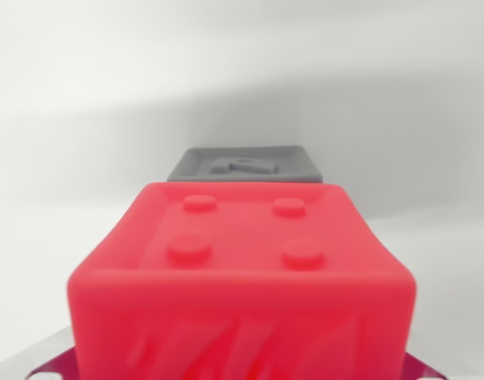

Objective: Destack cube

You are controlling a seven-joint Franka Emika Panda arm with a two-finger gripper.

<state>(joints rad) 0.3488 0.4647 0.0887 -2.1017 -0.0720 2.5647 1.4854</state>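
Red cube (242, 277): fills the lower middle of the wrist view, very close to the camera. Top face carries four round studs in a square; the front face shows raised relief, blurred. Edges rounded.

Grey cube (243, 163): directly behind the red one, farther from the camera, only its top face visible, with a raised figure on it too blurred to read. Whether the two touch cannot be told.

Tabletop (83, 119): pale, plain, with a soft shadow across it.

Hand: fingertips just seen at the bottom, on either side of the red cube; whether it is released or clenched cannot be told.
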